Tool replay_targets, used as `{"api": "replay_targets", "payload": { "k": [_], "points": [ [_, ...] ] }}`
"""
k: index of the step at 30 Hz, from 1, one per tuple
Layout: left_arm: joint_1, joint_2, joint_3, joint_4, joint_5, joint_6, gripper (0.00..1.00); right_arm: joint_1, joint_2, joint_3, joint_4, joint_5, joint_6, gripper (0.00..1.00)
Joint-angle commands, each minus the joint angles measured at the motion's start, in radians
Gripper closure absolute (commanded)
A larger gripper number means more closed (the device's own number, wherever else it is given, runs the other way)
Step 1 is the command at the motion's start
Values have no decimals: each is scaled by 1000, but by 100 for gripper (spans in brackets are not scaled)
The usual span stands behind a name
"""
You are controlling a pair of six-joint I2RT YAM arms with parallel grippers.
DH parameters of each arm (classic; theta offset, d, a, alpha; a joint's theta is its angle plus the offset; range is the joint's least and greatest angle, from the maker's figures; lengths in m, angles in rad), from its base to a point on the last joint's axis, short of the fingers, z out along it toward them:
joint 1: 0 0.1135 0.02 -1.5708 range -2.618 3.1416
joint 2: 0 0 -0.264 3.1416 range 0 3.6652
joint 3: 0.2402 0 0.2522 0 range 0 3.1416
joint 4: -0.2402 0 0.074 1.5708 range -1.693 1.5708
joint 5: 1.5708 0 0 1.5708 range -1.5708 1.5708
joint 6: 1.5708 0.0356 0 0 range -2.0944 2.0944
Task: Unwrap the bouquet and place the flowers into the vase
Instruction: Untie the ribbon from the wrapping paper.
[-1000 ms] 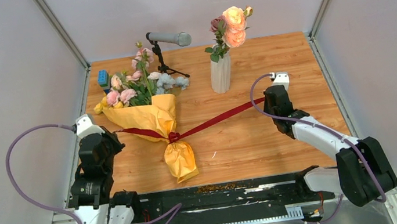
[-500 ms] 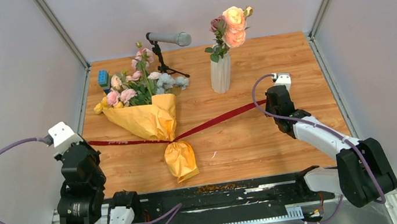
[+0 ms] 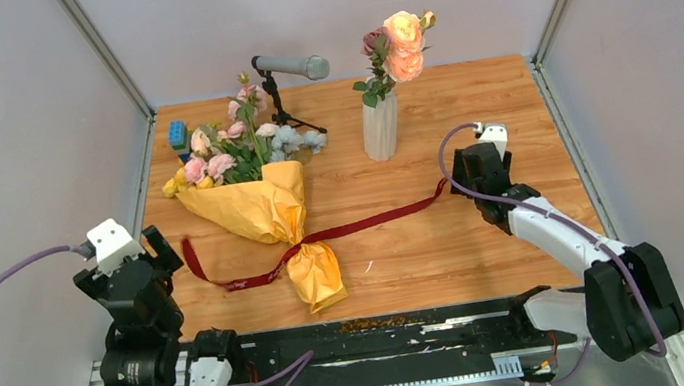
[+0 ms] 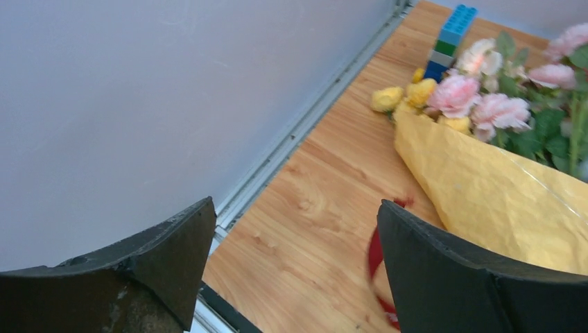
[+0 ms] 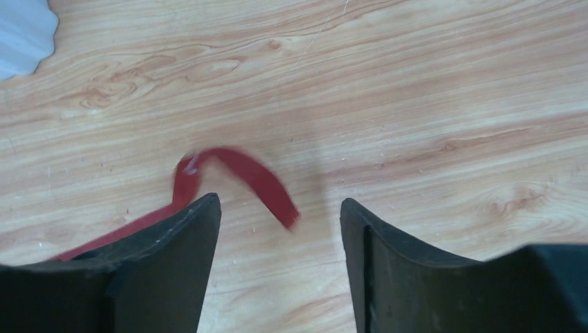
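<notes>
- Left gripper (image 3: 124, 266): fingers spread wide, holding nothing, at the table's (image 3: 466, 95) left edge.
- Right gripper (image 5: 281, 208): fingers apart, empty, over the slack ribbon's (image 3: 362, 220) end.
- Bouquet (image 3: 265, 209) lies wrapped, left of the vase (image 3: 380, 127).

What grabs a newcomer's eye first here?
The bouquet in crinkled orange-yellow paper lies left of centre on the table. A dark red ribbon trails slack from it to both sides, with the left gripper and right gripper open near its ends. At the back, a white ribbed vase holds peach roses.
</notes>
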Motion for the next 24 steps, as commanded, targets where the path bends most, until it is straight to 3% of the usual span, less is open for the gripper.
{"api": "replay_targets", "payload": {
  "k": [1, 7, 13, 18, 24],
  "points": [
    [8, 85, 86, -37, 225, 20, 5, -3, -86, 42, -50, -52, 0, 30],
    [7, 213, 148, -65, 525, 34, 5, 8, -177, 43, -54, -395, 1, 23],
    [5, 238, 15, 87, 882, -153, 9, 155, -156, 54, -19, -603, 79, 24],
    [-55, 223, -154, 194, 952, -256, 9, 375, -72, 65, 84, -665, 173, 25],
    [-248, 235, -319, 318, 912, -397, 9, 587, 98, 116, 237, -721, 263, 28]
  ]
}}
